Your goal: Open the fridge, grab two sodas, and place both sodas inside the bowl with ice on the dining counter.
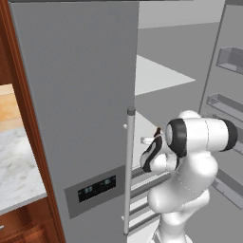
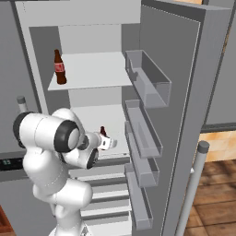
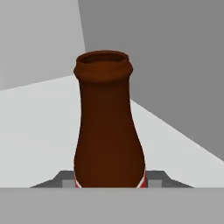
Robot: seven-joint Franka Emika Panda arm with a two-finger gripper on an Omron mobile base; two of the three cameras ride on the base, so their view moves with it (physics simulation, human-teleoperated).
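The fridge [image 2: 177,87] stands with its right door swung open and its left door [image 1: 76,95] closed. One soda [image 2: 59,67], a dark brown bottle with a red label, stands upright on the upper shelf. A second soda [image 3: 108,131] sits upright between my fingertips at the middle shelf. My gripper [image 2: 105,141] is shut on its body, and its neck [image 1: 157,131] pokes up above the hand. In the hand view the gripper [image 3: 109,183] holds the bottle at the red label. The bowl with ice and the dining counter are out of view.
Door bins [image 2: 147,76] line the open door to the right of my arm. The left door's long bar handle [image 1: 129,171] stands close beside my wrist. A marble countertop [image 1: 16,166] with wood cabinets lies left of the fridge.
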